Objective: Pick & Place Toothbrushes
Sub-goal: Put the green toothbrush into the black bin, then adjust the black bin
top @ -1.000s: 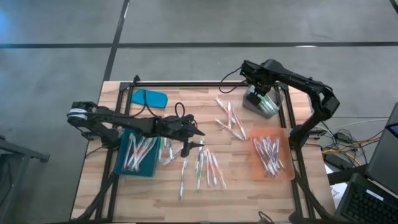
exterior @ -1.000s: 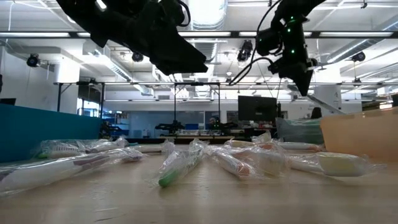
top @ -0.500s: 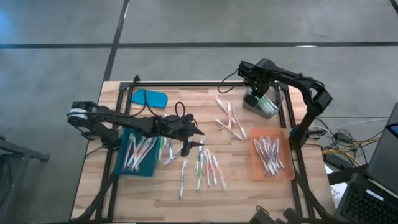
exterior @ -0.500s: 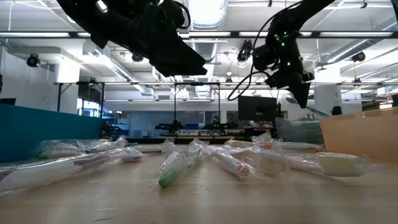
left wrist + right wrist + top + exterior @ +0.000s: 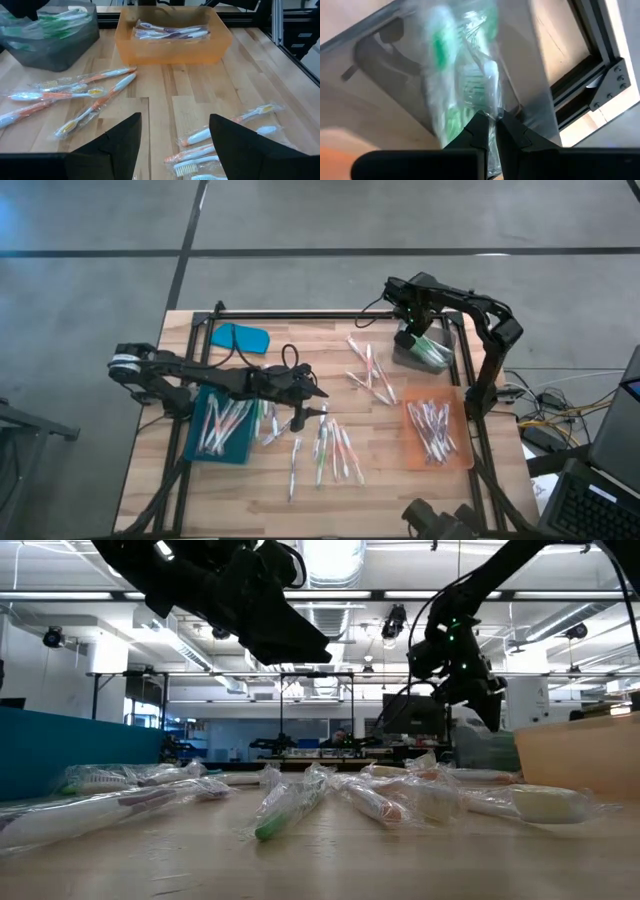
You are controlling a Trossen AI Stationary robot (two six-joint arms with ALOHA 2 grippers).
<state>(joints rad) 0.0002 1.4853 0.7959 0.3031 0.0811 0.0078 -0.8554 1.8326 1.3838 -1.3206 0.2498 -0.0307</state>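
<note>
Right gripper pinched tight on the wrapper of a green toothbrush, hanging over the grey bin at the far right of the table. Left gripper spread wide, empty, above mid-table, just right of the teal tray of brushes. Loose wrapped toothbrushes lie below and beyond it. Orange tray of brushes sits near right.

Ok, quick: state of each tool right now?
Left tool: open, holding nothing.
Right tool: shut on a wrapped green toothbrush, over the grey bin.
</note>
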